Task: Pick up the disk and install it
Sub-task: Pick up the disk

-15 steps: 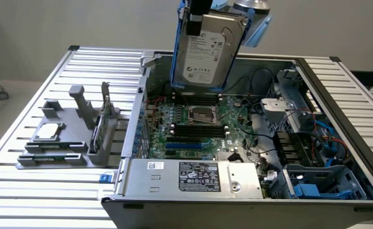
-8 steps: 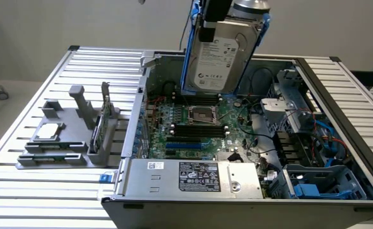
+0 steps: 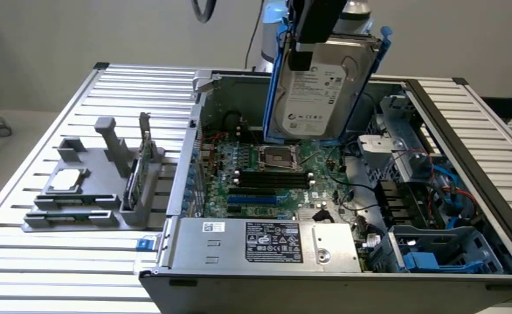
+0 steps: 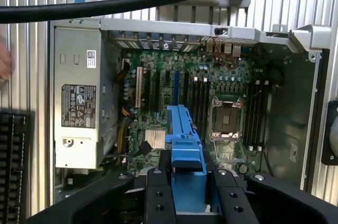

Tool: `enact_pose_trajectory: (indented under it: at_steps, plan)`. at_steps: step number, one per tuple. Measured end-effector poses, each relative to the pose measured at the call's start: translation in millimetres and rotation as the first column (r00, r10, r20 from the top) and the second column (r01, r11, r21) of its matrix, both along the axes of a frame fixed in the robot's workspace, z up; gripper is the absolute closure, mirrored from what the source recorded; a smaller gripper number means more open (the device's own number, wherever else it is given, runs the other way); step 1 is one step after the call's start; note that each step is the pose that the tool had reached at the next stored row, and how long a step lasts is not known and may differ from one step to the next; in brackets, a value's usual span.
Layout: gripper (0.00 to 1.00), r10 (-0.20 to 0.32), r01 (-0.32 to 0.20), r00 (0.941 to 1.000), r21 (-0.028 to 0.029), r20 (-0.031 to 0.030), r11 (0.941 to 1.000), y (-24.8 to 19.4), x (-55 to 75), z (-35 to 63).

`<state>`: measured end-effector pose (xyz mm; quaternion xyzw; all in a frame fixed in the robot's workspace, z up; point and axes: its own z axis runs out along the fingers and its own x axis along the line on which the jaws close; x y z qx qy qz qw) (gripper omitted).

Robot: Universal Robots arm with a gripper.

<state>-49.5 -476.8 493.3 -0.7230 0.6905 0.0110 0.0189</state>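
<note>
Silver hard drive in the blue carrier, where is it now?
In the exterior view the blue-framed silver-grey hard drive hangs upright in the gripper, top centre, above the green motherboard.

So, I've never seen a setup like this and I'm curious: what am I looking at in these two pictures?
A robot arm hangs over an open computer lying on a slatted metal table. One picture is from a camera off the arm; the other looks down from the arm's wrist. The arm's hand grips a disk in a blue frame, hanging upright above the computer's circuit board. Beside the computer, a grey stand carries a small silver chip and a green card.
</note>
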Motion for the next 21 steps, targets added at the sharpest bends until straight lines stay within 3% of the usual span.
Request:
enact_pose_trajectory:
  at_steps: [3,6,21]
  plan:
    - [0.67,0.000,0.000,0.9999,0.0000,0.0128,1.0000,-8.1,4.0,-0.9]
    - [0.67,0.000,0.000,0.9998,0.0001,0.0216,1.0000,-15.4,9.0,-1.9]
    - [0.67,0.000,0.000,0.9988,0.0001,0.0495,1.0000,-49.3,40.0,-6.8]
